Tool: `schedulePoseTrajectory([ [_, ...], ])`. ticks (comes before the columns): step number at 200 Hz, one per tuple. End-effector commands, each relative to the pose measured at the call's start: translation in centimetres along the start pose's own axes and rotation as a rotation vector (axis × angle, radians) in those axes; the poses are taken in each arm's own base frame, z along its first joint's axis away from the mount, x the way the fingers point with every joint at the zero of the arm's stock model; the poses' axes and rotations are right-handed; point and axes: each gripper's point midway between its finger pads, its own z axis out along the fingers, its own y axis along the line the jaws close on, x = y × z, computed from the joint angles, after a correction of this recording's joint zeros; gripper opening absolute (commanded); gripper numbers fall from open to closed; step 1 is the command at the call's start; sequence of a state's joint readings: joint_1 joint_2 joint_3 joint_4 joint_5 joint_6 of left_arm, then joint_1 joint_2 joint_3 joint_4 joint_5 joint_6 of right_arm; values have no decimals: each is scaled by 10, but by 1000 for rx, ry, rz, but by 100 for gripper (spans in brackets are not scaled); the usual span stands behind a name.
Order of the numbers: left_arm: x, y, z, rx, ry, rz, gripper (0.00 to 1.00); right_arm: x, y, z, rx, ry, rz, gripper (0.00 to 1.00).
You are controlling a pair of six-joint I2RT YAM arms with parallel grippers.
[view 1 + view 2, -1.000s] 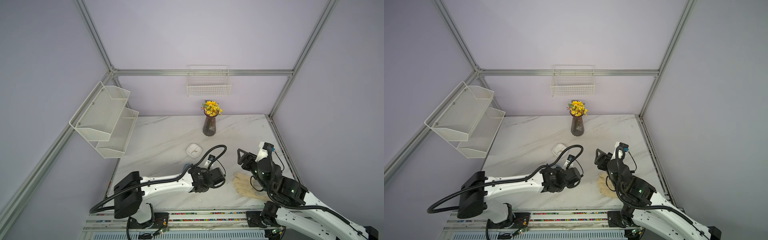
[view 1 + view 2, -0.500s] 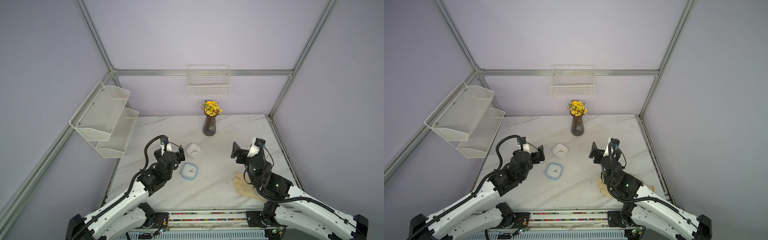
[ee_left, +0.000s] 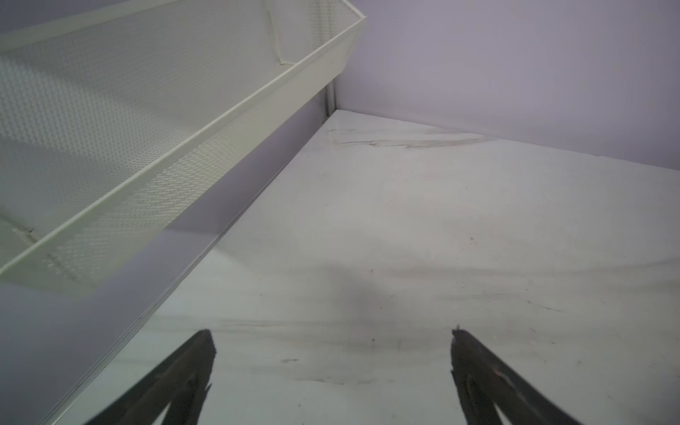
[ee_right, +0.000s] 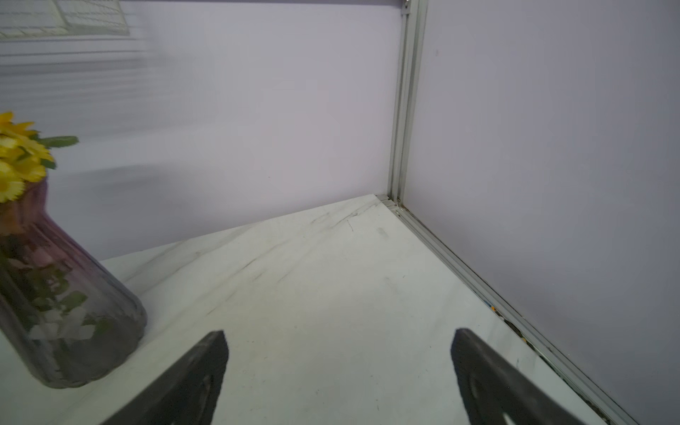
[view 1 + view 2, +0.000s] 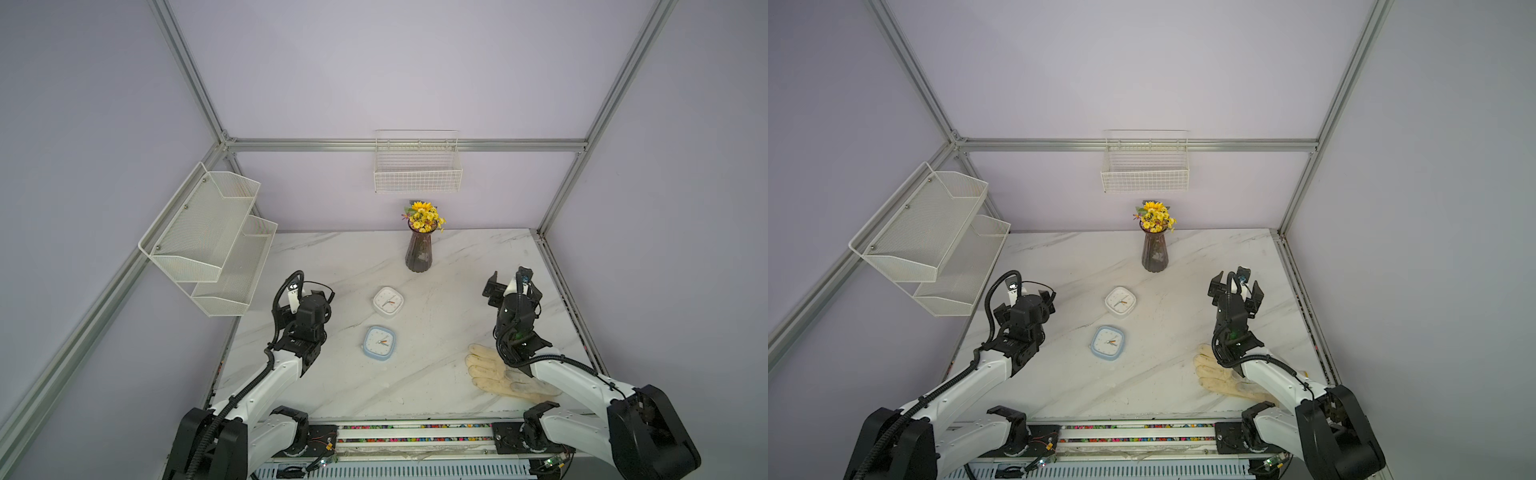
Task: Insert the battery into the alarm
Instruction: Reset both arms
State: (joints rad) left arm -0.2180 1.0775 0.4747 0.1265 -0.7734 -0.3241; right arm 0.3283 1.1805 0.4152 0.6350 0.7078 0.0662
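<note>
Two square alarm clocks lie face up mid-table in both top views: a white one (image 5: 387, 302) (image 5: 1120, 301) and, nearer the front, a blue one (image 5: 379, 341) (image 5: 1108, 343). No battery shows in any view. My left gripper (image 5: 306, 300) (image 5: 1026, 303) hovers open at the table's left side, well left of both clocks. In the left wrist view it (image 3: 333, 342) has only bare marble between its fingers. My right gripper (image 5: 513, 287) (image 5: 1236, 291) stands open at the right side, and in the right wrist view it (image 4: 338, 342) is also empty.
A dark vase of yellow flowers (image 5: 419, 251) (image 4: 66, 312) stands at the back centre. A cream glove (image 5: 494, 374) lies front right under the right arm. A tiered mesh shelf (image 5: 208, 237) (image 3: 147, 110) hangs on the left wall, a wire basket (image 5: 417, 174) on the back wall.
The left arm has pulled back from the table's front middle to the left side, uncovering the blue clock. The right arm has come down and moved back. Both grippers have opened wider.
</note>
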Motion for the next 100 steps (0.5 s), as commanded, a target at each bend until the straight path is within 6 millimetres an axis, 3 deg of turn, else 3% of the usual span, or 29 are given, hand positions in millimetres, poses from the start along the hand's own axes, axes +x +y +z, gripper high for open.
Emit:
schedulePoseTrajectory([
  [1, -13, 17, 1, -39, -71, -98, 100, -3, 9, 5, -77, -71, -17, 97],
  [25, -4, 9, 4, 13, -141, 10, 100, 17, 12, 14, -96, -45, -21, 97],
  [46, 9, 6, 12, 28, -191, 1, 100, 34, 15, 22, -119, -36, -30, 97],
  [54, 5, 3, 15, 30, -224, -8, 100, 38, 16, 24, -130, -37, -28, 97],
  [81, -4, -21, 29, 84, -242, 66, 100, 59, 20, 42, -161, -7, -38, 97],
  [100, 11, -32, 45, 112, -223, 104, 100, 67, 27, 45, -216, -16, -73, 97],
])
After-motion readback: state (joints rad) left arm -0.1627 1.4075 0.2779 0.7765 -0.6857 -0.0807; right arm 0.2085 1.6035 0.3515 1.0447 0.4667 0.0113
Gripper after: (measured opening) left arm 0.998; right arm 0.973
